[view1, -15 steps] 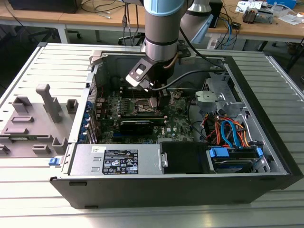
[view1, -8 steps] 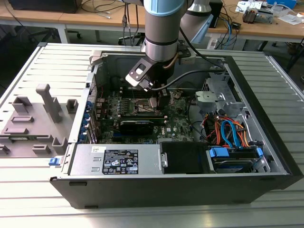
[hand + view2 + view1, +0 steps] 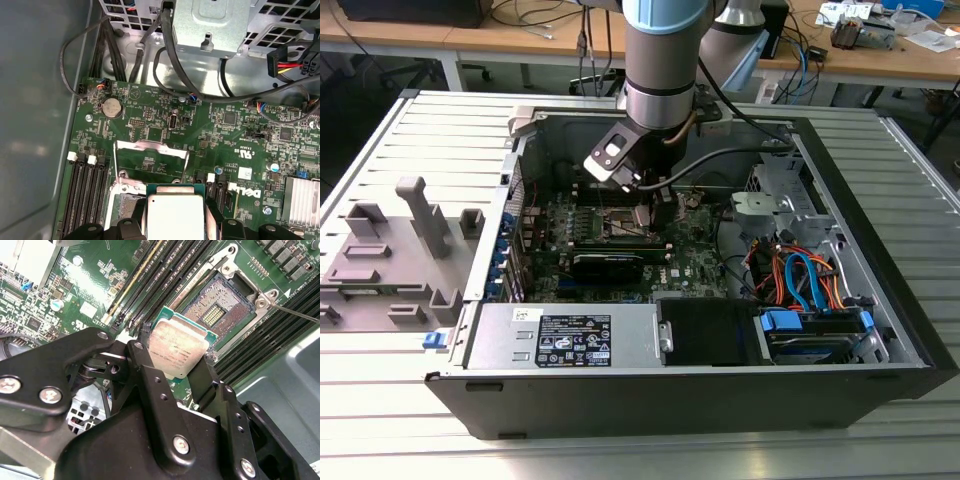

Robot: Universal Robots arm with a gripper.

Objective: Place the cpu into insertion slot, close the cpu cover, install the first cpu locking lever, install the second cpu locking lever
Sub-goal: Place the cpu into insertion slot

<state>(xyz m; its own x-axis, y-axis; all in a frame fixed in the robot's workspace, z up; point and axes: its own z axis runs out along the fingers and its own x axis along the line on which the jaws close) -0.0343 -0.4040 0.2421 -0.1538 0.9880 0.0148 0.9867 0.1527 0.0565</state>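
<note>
A ribbed metal surface (image 3: pixel 380 420) carries an open computer case (image 3: pixel 620 400), into which a robot arm (image 3: pixel 660 60) reaches down over the green motherboard (image 3: pixel 690 265). In the exterior view the pincer (image 3: pixel 655 215) hangs just above the board's middle, near the long black memory slots.

In both wrist views the pincer (image 3: pixel 175 365) (image 3: pixel 175 225) is clamped on the cpu (image 3: pixel 177 350) (image 3: pixel 175 217), its two black fingers (image 3: pixel 140 360) pressing opposite edges of the chip, silvery top facing the cameras. In the first wrist view the cpu cover (image 3: pixel 150 145) stands swung up and open, its window showing the board behind it. In the second wrist view the insertion slot (image 3: pixel 215 305) lies bare, its field of contacts exposed and nothing seated in it; the chip is held just beside it, overlapping the slot's near rim as seen, and looks clear of the contacts.

The work appears to stand at the first step: the chip is carried to the slot but not yet placed, with the cover and both levers unattended. Seating it seems to call for squaring the chip's edges to the slot's thin metal rim, bringing it level and straight down, and letting go only once it rests flat, since a tilted or shifted chip could press on the contacts.
</note>
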